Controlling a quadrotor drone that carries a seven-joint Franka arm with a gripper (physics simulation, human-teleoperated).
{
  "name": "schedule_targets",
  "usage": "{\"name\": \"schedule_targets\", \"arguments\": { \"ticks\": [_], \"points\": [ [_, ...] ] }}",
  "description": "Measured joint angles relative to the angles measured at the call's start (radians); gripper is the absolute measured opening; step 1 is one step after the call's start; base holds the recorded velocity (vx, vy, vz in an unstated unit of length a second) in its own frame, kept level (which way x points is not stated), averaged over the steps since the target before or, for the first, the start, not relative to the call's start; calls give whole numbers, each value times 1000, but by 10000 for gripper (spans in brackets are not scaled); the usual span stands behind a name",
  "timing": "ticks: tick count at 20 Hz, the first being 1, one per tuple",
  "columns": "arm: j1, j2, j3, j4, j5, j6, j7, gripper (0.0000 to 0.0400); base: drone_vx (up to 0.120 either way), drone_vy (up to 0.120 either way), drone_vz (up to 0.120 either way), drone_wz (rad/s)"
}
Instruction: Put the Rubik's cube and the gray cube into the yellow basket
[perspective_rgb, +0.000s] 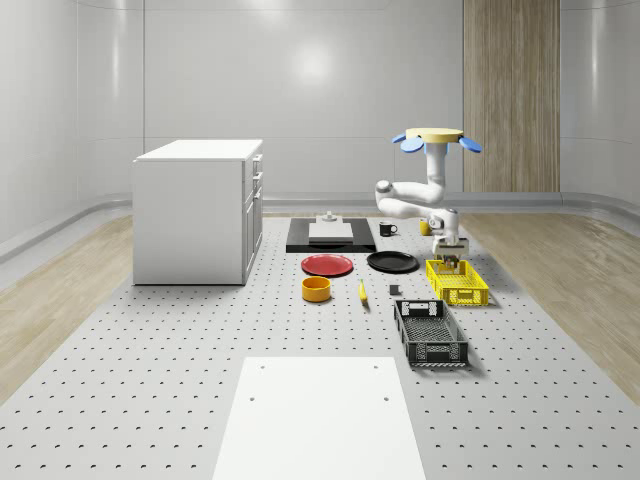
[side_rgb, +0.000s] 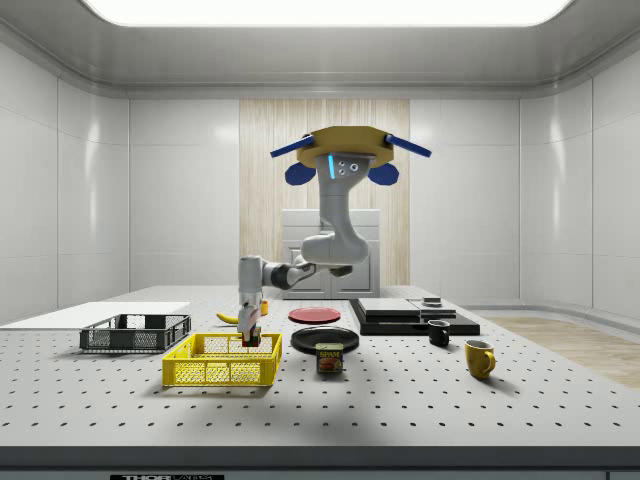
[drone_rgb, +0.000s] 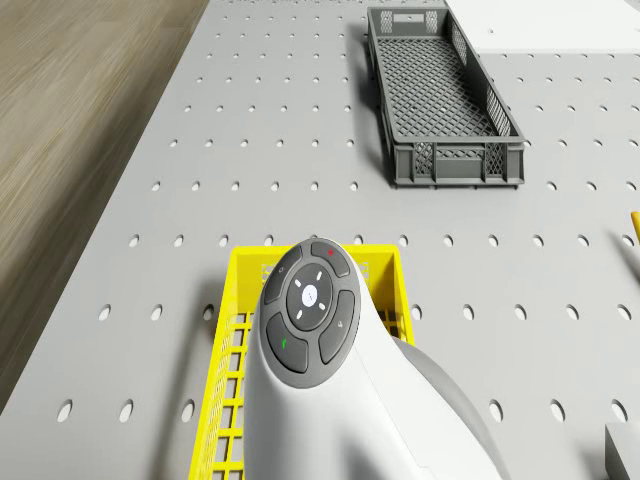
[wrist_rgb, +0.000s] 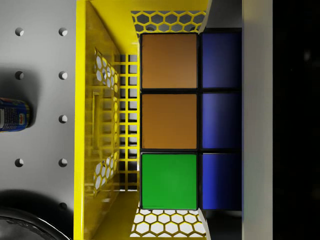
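The drone (perspective_rgb: 435, 138) hovers above the table's far right part, and its arm bends down to the yellow basket (perspective_rgb: 457, 282). My gripper (perspective_rgb: 449, 252) is shut on the Rubik's cube (perspective_rgb: 452, 263) and holds it at about rim height at the basket's far end. From the side, the gripper (side_rgb: 250, 325) holds the cube (side_rgb: 252, 339) just inside the basket (side_rgb: 222, 360). In the wrist view the Rubik's cube (wrist_rgb: 170, 120) shows orange, green and blue tiles, with the basket's mesh wall (wrist_rgb: 97, 125) beside it. A small gray cube (perspective_rgb: 395, 291) lies on the table to the whole-scene view's left of the basket.
A black crate (perspective_rgb: 431, 333) stands in front of the basket. A banana (perspective_rgb: 362, 292), an orange bowl (perspective_rgb: 316, 289), a red plate (perspective_rgb: 328, 265) and a black plate (perspective_rgb: 392, 262) lie to the left. A can (side_rgb: 330, 358) and mugs (side_rgb: 479, 358) stand near the basket. A white cabinet (perspective_rgb: 198, 210) rises at the far left.
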Motion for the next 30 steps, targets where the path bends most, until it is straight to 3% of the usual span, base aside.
{"name": "schedule_targets", "arguments": {
  "ticks": [17, 19, 23, 30],
  "points": [
    [-38, 38, -185, 84, -180, 58, -7, 325, 0, 0, 0, 0],
    [-39, 45, -196, 90, -192, 59, -9, 350, 0, 0, 0, 0],
    [-33, 53, -194, 87, -193, 49, -13, 382, 0, 0, 0, 0],
    [-3, 55, -124, 45, -131, 3, -18, 397, 0, 0, 0, 0]
  ]
}}
